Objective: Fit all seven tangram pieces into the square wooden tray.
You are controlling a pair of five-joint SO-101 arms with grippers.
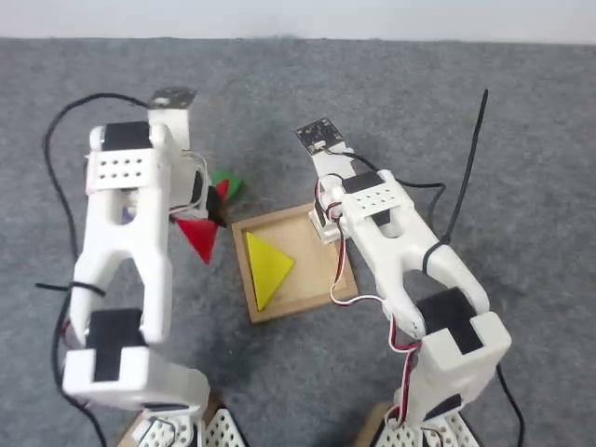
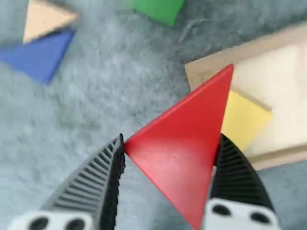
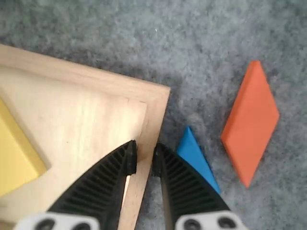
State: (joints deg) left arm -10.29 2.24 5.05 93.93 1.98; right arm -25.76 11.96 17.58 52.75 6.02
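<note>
My left gripper is shut on a red triangle and holds it above the carpet, just off the wooden tray's left side. In the high view the red triangle hangs beside the tray. A yellow triangle lies flat inside the tray. My right gripper is shut on the tray's rim, one finger inside the wall and one outside. It sits at the tray's right edge.
On the grey carpet lie a blue triangle, a tan triangle and a green piece. A smaller blue triangle and an orange parallelogram lie just outside the tray's corner.
</note>
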